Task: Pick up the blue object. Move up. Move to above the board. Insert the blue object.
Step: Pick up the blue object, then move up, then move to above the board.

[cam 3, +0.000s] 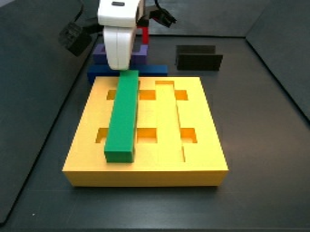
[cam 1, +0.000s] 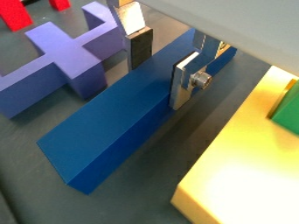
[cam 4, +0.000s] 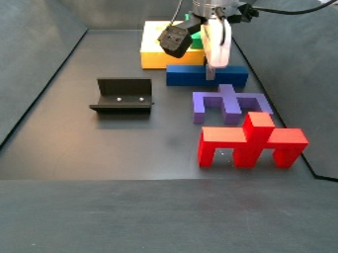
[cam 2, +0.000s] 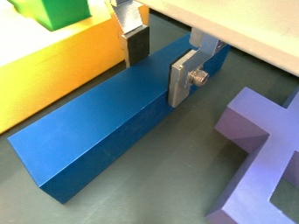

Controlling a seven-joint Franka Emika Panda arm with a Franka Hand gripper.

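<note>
Blue object (cam 1: 111, 122), long smooth matte rectangular bar, is being straddled midway by gripper (cam 2: 158, 63), silver-plate fingers (cam 2: 187, 77) pressed to flanks; lying flat on dark surface (cam 4: 119, 148), long axis parallel to yellow board (cam 3: 206, 118) edge.

blue object (cam 2: 100, 131): smooth, matt, plastic-looking
end effector (cam 2: 162, 59), straddling the blue object: brushed silver metal fingers (cam 2: 184, 77), dark pads
board (cam 3: 206, 136): matt yellow
</note>
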